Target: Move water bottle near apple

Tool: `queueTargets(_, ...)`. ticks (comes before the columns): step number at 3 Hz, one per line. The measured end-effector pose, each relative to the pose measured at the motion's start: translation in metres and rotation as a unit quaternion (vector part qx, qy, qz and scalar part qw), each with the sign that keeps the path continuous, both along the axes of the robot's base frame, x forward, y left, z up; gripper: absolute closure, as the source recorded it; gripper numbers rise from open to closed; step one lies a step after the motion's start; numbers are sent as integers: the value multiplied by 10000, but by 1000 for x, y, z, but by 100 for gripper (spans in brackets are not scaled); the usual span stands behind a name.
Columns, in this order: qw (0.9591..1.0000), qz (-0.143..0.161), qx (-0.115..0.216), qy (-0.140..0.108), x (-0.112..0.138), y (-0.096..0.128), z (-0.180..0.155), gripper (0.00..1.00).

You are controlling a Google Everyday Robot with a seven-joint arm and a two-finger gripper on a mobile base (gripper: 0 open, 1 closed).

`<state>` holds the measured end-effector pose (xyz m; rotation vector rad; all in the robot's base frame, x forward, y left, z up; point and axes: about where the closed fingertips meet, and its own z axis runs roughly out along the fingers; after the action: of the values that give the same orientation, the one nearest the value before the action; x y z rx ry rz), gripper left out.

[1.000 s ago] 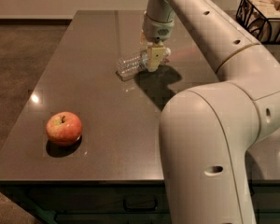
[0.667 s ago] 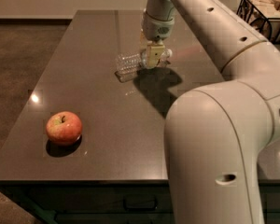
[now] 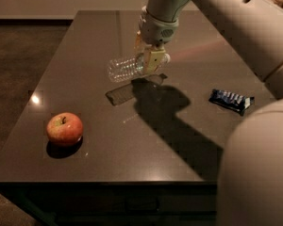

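The water bottle (image 3: pixel 127 68), clear and ribbed, lies sideways in the air above the dark table (image 3: pixel 85 51), with its shadow on the table below it. My gripper (image 3: pixel 148 58) is shut on the bottle's cap end and holds it up. The apple (image 3: pixel 64 128), red with yellowish patches, sits near the table's front left corner, well to the lower left of the bottle.
A blue snack packet (image 3: pixel 231 100) lies on the right side of the table. My large white arm fills the right and upper right of the view. The table's front edge runs just below the apple.
The bottle has been lifted off the table in my gripper and has come toward the front of the table, closer to the apple. The snack packet has come into view.
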<state>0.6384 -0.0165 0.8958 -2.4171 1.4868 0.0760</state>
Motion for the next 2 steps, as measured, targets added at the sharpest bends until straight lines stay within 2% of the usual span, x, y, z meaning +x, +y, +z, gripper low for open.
queueTargets(1,9992,396,59,-4,-52,14,3,100)
queueTargets(2,9975,704,-44,-99,-88,27,-3,100)
